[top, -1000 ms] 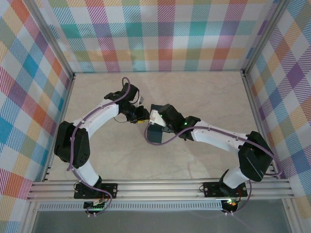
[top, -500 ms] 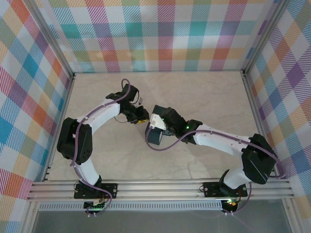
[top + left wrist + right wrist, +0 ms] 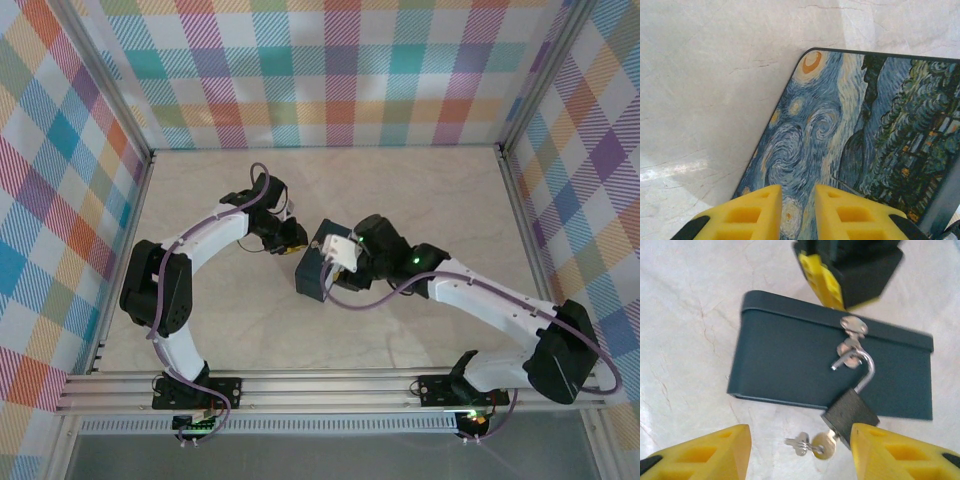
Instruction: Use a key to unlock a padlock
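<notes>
Right wrist view: small dark padlock [image 3: 850, 412] with silvery shackle hangs on hasp of plain dark teal rectangular tin [image 3: 790, 365], tiny silvery key [image 3: 823, 445] in its base. Shackle looks sprung, so unlocking seems done; right claw [image 3: 799, 460] wide, empty; left claw [image 3: 797, 200] barely parted, empty. Next: likely unhook.

Overhead and close wrist cameras share the tin [image 3: 790, 370].
</notes>
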